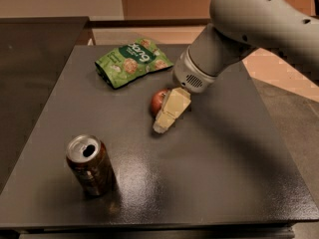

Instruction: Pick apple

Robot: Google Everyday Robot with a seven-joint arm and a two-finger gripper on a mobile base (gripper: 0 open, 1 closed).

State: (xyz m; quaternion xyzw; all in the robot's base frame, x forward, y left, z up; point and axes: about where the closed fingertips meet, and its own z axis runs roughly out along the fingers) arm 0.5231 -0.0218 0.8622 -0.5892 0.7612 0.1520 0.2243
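Tabletop (214, 163), dark grey, amid tan floor (271, 66); gripper (167, 114) low just beside apple (159, 101), grip unclear.

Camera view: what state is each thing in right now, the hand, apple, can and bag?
hand: down low at the table, just right of the apple and overlapping it; contact unclear.
apple: resting on the table, not lifted, partly hidden by the hand.
soda can: upright, top opened.
green snack bag: lying flat, printed side up.
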